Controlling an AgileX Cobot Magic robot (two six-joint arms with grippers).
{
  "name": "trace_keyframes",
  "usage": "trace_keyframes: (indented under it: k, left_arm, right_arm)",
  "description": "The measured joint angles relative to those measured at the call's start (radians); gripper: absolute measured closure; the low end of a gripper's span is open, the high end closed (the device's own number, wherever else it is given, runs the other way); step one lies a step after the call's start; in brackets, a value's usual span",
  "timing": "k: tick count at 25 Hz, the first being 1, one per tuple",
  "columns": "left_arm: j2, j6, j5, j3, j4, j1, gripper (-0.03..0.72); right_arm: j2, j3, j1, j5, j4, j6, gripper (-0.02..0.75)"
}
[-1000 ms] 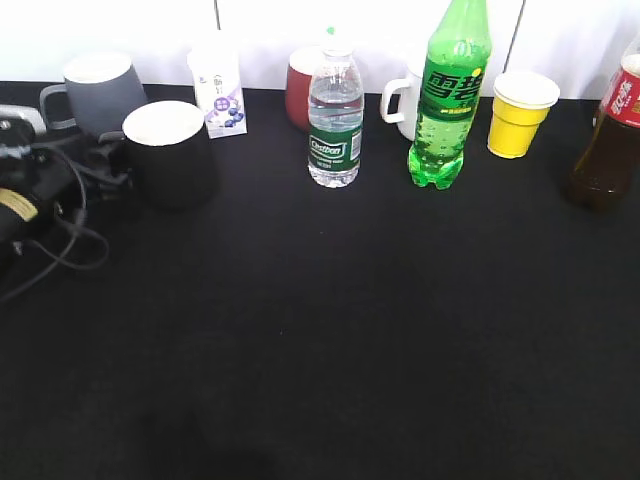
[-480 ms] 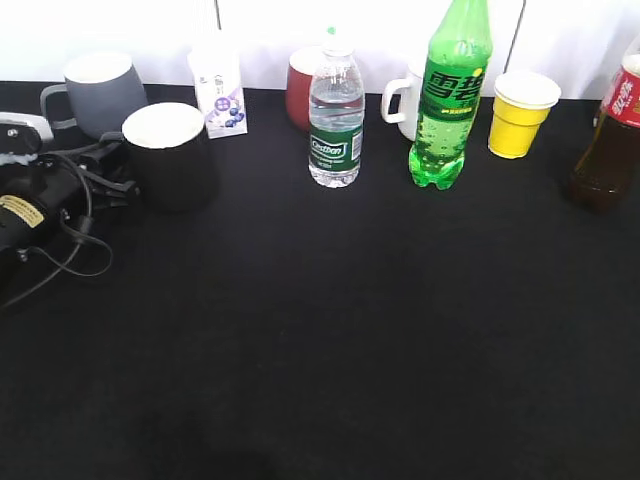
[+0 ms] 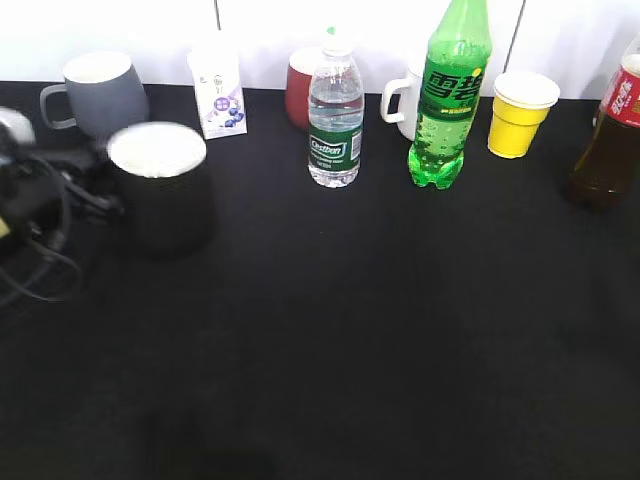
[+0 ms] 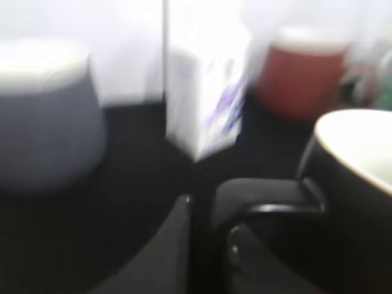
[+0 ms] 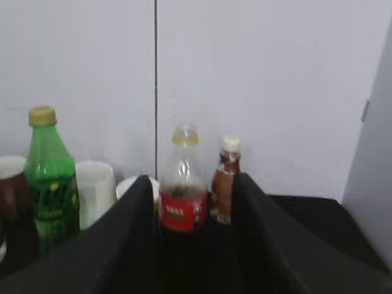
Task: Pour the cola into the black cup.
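Note:
The black cup [image 3: 160,190], glossy with a white inside, is at the left of the exterior view and looks blurred. My left gripper [image 3: 95,195] is at its left side. In the left wrist view the gripper [image 4: 208,245] is shut on the cup's black handle [image 4: 263,196], with the cup body [image 4: 355,184] to the right. The cola [image 3: 610,140], dark liquid under a red label, stands at the far right edge. In the right wrist view the cola [image 5: 182,196] stands ahead between the open, empty fingers of my right gripper [image 5: 193,239], apart from them. The right gripper is out of the exterior view.
Along the back stand a grey mug [image 3: 100,90], a small carton [image 3: 218,90], a dark red mug [image 3: 300,90], a water bottle [image 3: 334,125], a white mug [image 3: 405,100], a tall green soda bottle [image 3: 447,100] and a yellow cup [image 3: 520,115]. A small brown bottle [image 5: 225,177] stands beside the cola.
The black cup has moved toward the front with my left gripper on its handle, and it looks larger and blurred. The bottles and other cups have not moved.

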Motion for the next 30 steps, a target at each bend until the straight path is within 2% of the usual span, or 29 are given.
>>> trace_keyframes:
  k: [3,5,7,9,10,12,13,14,17,19,20,21,23,24,30]
  left_arm:
    - [-0.207,-0.049,0.02,0.03,0.067,0.0,0.636]
    - [-0.358,-0.077,0.065,0.033,0.087,0.0,0.638]
    - [-0.498,-0.081,0.177,0.034,0.084,0.0,0.638]
    - [-0.589,-0.083,0.27,0.036,0.08,0.0,0.638]
    - [-0.619,-0.085,0.289,0.036,0.08,0.0,0.638]
    - [-0.66,-0.108,0.301,0.036,0.08,0.0,0.638]
    - [-0.67,-0.113,0.303,0.036,0.081,0.0,0.638]
    - [-0.677,-0.114,0.308,0.036,0.084,0.0,0.638]
    - [-0.682,-0.117,0.309,0.036,0.097,0.0,0.638]
    - [-0.682,-0.117,0.311,0.036,0.099,0.0,0.638]
    - [-0.682,-0.117,0.311,0.036,0.099,0.0,0.638]
    - [-0.682,-0.117,0.312,0.036,0.099,0.0,0.638]
    - [-0.682,-0.117,0.312,0.036,0.099,0.0,0.638]
    - [-0.682,-0.117,0.312,0.036,0.099,0.0,0.638]
    - [-0.682,-0.117,0.313,0.036,0.105,0.0,0.638]
  right_arm:
    - [0.203,0.0,0.0,-0.202,0.011,0.0,0.409]
    - [0.317,0.031,0.0,-0.313,0.019,0.0,0.438]
    - [0.418,0.1,0.0,-0.439,0.038,0.001,0.486]
    - [0.496,0.164,0.0,-0.564,0.042,0.001,0.492]
    - [0.52,0.179,0.0,-0.587,0.043,0.001,0.492]
    - [0.644,0.259,0.0,-0.75,0.044,0.002,0.496]
    - [0.735,0.301,0.0,-0.9,0.044,0.002,0.496]
    - [0.809,0.31,0.0,-0.977,0.038,0.002,0.496]
    - [1.096,0.313,0.0,-1.207,-0.086,0.001,0.496]
    - [1.278,0.307,0.0,-1.243,-0.093,0.002,0.495]
    - [1.338,0.307,0.0,-1.246,-0.094,0.002,0.457]
    - [1.365,0.307,0.0,-1.249,-0.099,0.002,0.372]
    - [1.367,0.276,0.0,-1.256,-0.092,0.016,0.13]
    - [1.367,0.254,0.0,-1.259,-0.077,0.02,0.078]
    - [1.368,0.126,0.0,-1.26,-0.028,0.025,0.057]
